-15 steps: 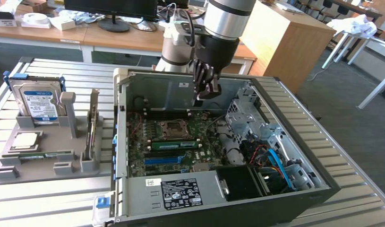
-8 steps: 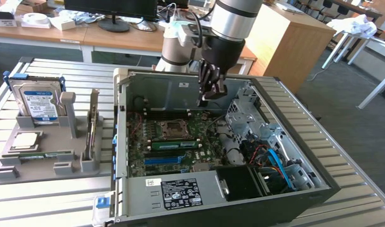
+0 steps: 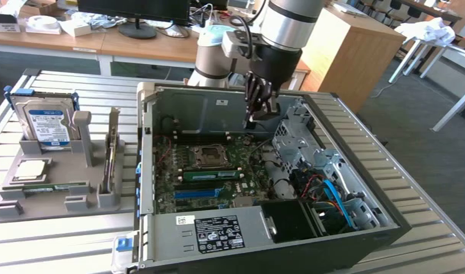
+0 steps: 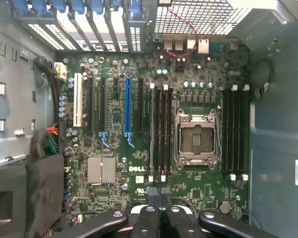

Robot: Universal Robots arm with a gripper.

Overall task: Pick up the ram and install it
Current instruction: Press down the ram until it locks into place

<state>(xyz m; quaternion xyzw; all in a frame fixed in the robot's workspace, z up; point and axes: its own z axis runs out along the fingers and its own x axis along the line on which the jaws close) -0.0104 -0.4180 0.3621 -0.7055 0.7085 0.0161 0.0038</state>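
Green motherboard [image 3: 168,171] lines the floor of an open computer case [image 3: 202,111] on a slatted metal counter [image 3: 49,245], as a robot arm's tool [image 3: 261,114] hangs above the board, close to the case's far wall. The tool's fingers are pressed together and pinch nothing. Seen from the wrist, the tool [image 4: 159,196] points straight down at the motherboard [image 4: 198,193], with the processor socket [image 4: 196,139] and a blue expansion slot [image 4: 127,106] laid out beneath it.

One green ram stick [image 3: 209,174] with a row of dark chips stands seated in a memory slot between the socket and the blue slot, well below the tool and apart from it.

On the exterior view's left, just beside the case, a grey holder [image 3: 57,208] carries more parts. A second green stick [image 3: 56,186] lies in a low groove near the holder's front. A square silver processor chip [image 3: 31,169] sits just behind it, and a hard drive [image 3: 45,123] stands upright at the back. An expansion card [image 3: 109,162] stands on edge along the side nearest the case.

Both green sticks have the long, narrow look of ram — which of the two the task means cannot be told, and the tool touches neither. Desks, a monitor base and white stools stand in the room behind the counter.
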